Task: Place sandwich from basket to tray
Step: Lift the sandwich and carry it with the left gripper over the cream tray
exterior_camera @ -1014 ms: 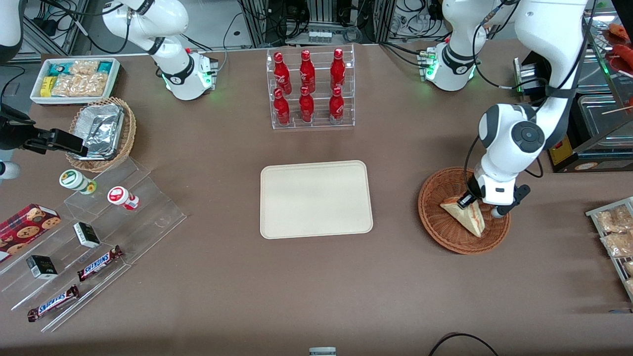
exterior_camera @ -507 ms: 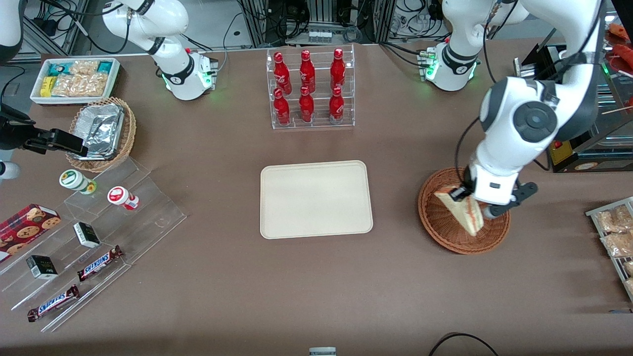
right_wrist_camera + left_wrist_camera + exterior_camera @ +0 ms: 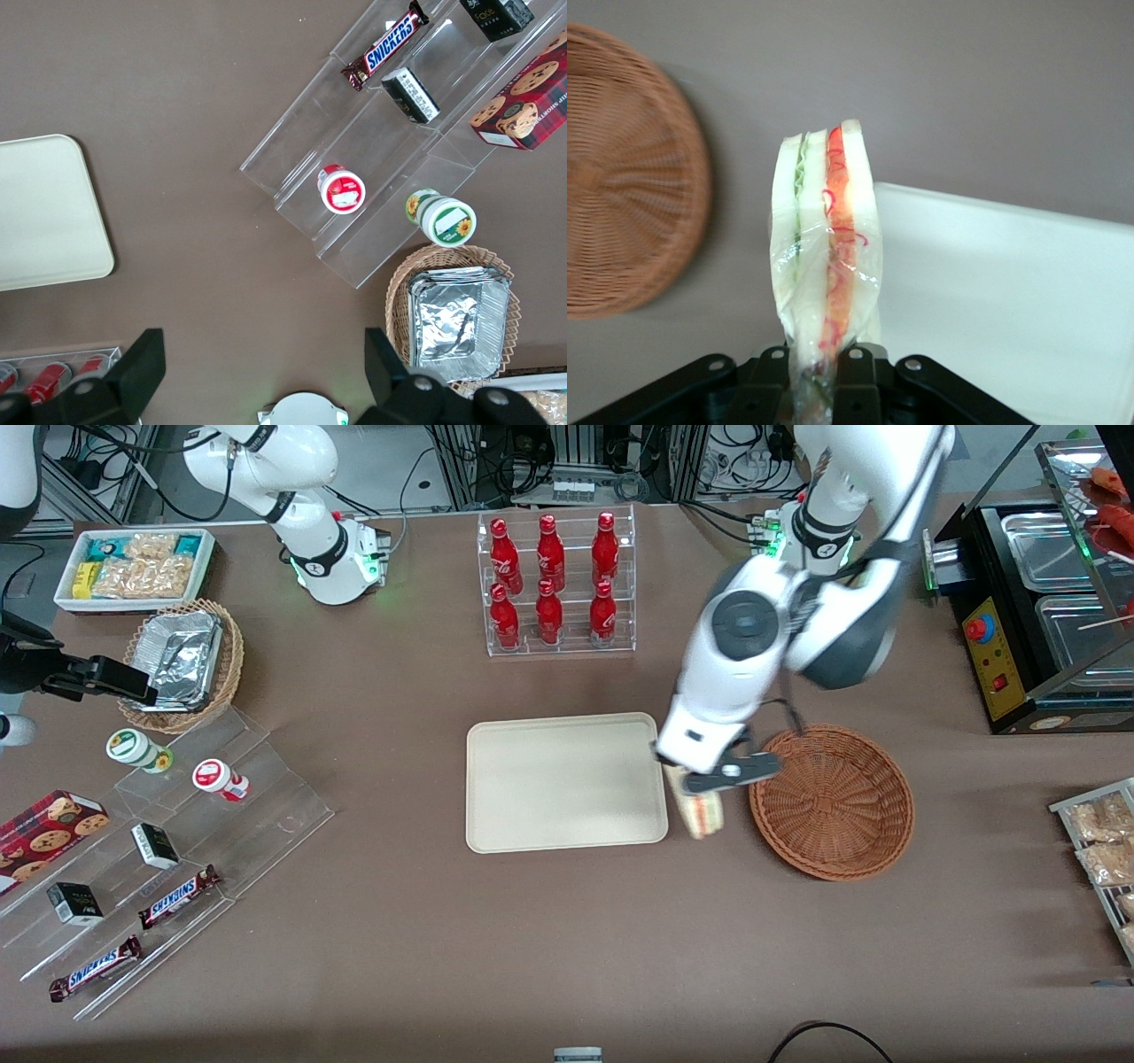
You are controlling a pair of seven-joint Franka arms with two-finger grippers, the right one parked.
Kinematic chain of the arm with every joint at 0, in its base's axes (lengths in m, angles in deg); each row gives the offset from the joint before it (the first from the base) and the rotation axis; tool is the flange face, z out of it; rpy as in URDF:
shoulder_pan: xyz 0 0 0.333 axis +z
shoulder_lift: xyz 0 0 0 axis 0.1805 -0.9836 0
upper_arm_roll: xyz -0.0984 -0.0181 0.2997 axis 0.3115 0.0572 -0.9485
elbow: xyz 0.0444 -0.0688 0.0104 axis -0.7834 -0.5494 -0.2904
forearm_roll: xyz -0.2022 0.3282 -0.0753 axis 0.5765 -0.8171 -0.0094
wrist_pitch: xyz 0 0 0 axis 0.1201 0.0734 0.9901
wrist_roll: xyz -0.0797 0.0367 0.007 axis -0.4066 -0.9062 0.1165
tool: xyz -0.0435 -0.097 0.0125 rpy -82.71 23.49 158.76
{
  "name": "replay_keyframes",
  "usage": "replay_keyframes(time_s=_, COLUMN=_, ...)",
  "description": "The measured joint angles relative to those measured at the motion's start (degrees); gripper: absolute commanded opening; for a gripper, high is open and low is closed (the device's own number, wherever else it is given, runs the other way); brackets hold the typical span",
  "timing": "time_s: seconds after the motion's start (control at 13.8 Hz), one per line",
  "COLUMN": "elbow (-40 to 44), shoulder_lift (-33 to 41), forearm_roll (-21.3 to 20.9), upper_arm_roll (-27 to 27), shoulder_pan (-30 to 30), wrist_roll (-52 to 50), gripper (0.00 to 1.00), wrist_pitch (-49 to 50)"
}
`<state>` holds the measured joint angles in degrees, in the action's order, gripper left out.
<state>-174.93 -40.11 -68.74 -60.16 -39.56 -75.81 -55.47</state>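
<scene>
My left gripper [image 3: 689,786] [image 3: 824,376] is shut on the sandwich [image 3: 702,815] [image 3: 825,239], a plastic-wrapped white wedge with red and green filling along its edge. It hangs above the table in the gap between the cream tray [image 3: 565,781] [image 3: 1010,301] and the reddish-brown wicker basket [image 3: 831,802] [image 3: 629,177], close to the tray's rim. Nothing lies in the basket or on the tray.
A clear rack of red bottles [image 3: 556,584] stands farther from the front camera than the tray. A black food warmer [image 3: 1036,602] sits toward the working arm's end. Clear tiered shelves with snacks [image 3: 168,841] and a tan basket of foil containers [image 3: 184,660] lie toward the parked arm's end.
The gripper lifted the sandwich out of the basket and carried it sideways toward the tray, leaving the basket bare.
</scene>
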Motion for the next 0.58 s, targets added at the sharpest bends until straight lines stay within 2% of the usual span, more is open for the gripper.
replay_keyframes(time_s=0.22, elbow=4.8, shoulder_lift=-6.4, forearm_roll=0.5, upper_arm_roll=0.1, shoulder_pan=-4.2, wrist_roll=0.0, gripper=0.00, wrist_pitch=-0.5)
replay_keyframes(time_s=0.58, elbow=7.5, shoulder_lift=-14.0, forearm_roll=1.3, upper_arm_roll=0.6, shoulder_pan=-10.0, wrist_roll=-1.8, gripper=0.00, wrist_pitch=-7.0)
